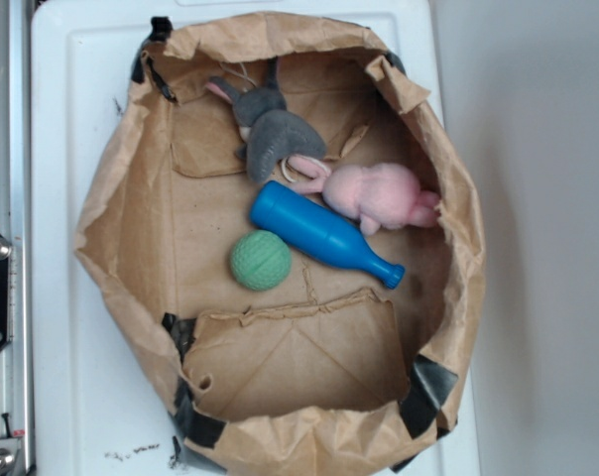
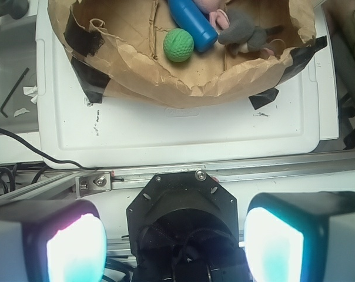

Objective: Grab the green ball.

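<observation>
The green ball [image 1: 260, 261] lies inside the paper bag [image 1: 121, 208], touching the blue bottle [image 1: 322, 234]. The gripper [image 2: 175, 241] hangs well apart from it, fingers [image 2: 76, 247] spread wide and empty.

In the wrist view the bottle [image 2: 192, 23] is cut off by the top edge, only its wide end being seen. The pink toy [image 2: 211, 7] is almost wholly lost past that edge, and the grey toy [image 2: 243, 29] is partly screened by the bag [image 2: 166, 76] rim. The bag's far side is out of frame. The jaws are seen only as two blurred, glaring pads [image 2: 76, 249] cropped at the bottom edge. In the exterior view the bag's near rim is cropped below.
</observation>
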